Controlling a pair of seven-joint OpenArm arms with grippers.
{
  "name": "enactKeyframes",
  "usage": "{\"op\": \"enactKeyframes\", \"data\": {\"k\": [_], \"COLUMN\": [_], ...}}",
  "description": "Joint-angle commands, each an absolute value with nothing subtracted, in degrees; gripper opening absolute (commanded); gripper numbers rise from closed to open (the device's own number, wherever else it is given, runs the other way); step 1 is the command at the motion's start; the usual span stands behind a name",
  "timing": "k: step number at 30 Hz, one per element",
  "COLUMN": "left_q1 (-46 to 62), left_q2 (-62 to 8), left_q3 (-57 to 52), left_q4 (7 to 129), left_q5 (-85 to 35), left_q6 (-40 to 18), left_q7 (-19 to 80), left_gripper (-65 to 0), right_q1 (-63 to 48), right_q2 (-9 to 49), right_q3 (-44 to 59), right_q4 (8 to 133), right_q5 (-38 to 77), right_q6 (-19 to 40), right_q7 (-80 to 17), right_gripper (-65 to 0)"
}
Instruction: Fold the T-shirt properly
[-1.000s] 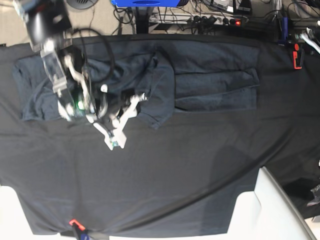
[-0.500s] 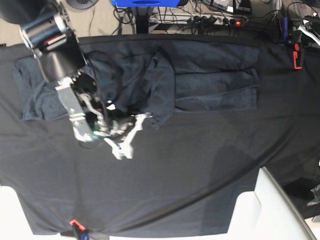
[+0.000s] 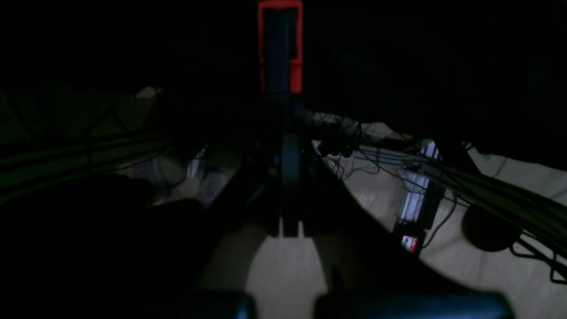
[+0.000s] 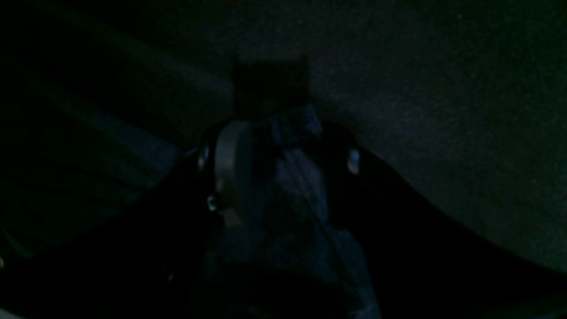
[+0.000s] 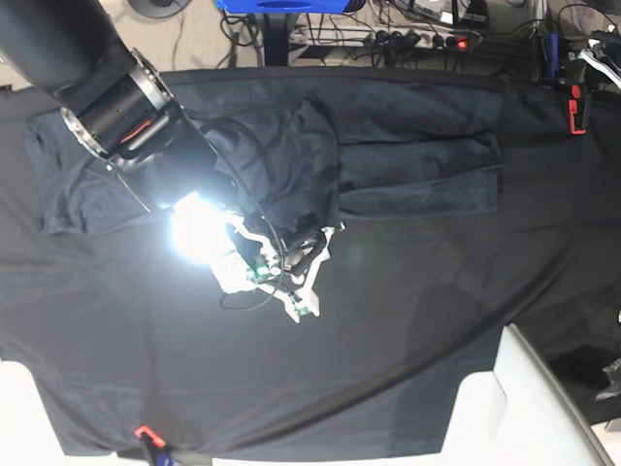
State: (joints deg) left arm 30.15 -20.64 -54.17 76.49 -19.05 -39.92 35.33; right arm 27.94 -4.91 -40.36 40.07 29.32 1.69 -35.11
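Note:
The dark slate-grey T-shirt (image 5: 417,165) lies spread along the far half of the black-covered table (image 5: 388,369), with one sleeve folded across its right part. My right gripper (image 5: 309,267) is down at the table's middle, part open around a bunched fold of the shirt's near edge. The right wrist view shows that bluish T-shirt (image 4: 292,186) cloth between the right gripper's open fingers beside a pale finger pad (image 4: 232,164). My left gripper (image 3: 290,150) is shut on nothing, off the table's far right corner above the floor.
A red clamp (image 5: 576,109) grips the cloth at the far right edge, and shows as the red clamp (image 3: 280,44) in the left wrist view. Another red clamp (image 5: 146,434) sits at the near left edge. A white panel (image 5: 524,408) stands at the near right. Cables and a power strip (image 5: 417,39) lie behind the table.
My right arm has swung right and toward the near side, coming down to the table. The shirt's middle fold has stayed where it was.

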Motion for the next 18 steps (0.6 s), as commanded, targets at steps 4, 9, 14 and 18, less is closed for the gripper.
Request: {"op": "enactKeyframes", "data": {"k": [4,9,14,18], "left_q1": [30.29,30.29,30.2,30.2], "left_q2": [-21.05,-21.05,-20.97,-21.05], "left_q3": [-58.24,-58.15,-58.15,-58.15], "left_q4": [77.23,77.23,77.23,77.23], "left_q5": [-19.47,-19.38,-19.38,-19.38], "left_q6": [-40.0,-40.0,-40.0,-40.0], "left_q7": [34.59,34.59,34.59,34.59], "left_gripper": [-65.0,-65.0,-65.0,-65.0], "right_q1": [29.41,29.05,28.97,26.86], "right_q2": [-4.7,-4.7,-5.05,-4.7], "right_q3": [-40.31,-40.22,-40.48,-40.48], "right_q4": [40.04,40.04,40.48,48.31], "right_q5": [28.97,28.97,29.05,29.14], "right_q6": [1.27,1.27,1.27,1.27], "right_q7": [-35.74,-35.74,-36.0,-39.52], "right_gripper": [-39.8,-49.2,-64.2,-65.0]}}
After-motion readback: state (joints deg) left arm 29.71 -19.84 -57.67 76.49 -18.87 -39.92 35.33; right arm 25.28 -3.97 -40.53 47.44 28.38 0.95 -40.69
